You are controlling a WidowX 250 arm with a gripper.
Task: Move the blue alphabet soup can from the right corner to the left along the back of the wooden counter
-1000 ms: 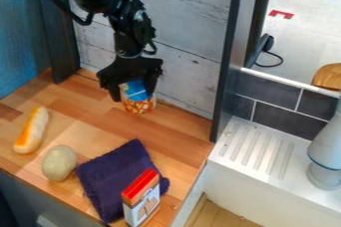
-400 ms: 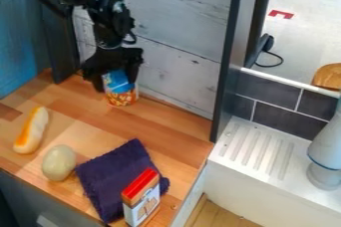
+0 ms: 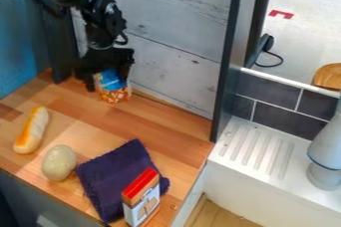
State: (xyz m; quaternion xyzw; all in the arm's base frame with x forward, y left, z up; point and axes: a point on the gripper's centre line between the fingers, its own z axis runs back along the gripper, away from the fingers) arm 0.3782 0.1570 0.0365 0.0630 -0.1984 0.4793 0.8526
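Observation:
The black gripper (image 3: 108,82) hangs at the upper left, by the whitewashed board wall. Its two fingers stand on either side of a can (image 3: 114,87) with a blue and orange label, and it is shut on that can. The can is upright, low over or on the wooden counter; which of these cannot be made out. Its upper part is partly hidden by the gripper.
On the wooden counter (image 3: 174,130) lie a bread roll (image 3: 31,130), a pale egg-shaped object (image 3: 59,163) and a dark purple cloth (image 3: 118,176). A red-topped box (image 3: 141,198) stands on the cloth's front corner. A white sink with a ribbed drainboard (image 3: 256,151) is at right.
The gripper and the can between its fingers have moved left and slightly toward the back along the wall. The roll, egg-shaped object, cloth and box have stayed in place.

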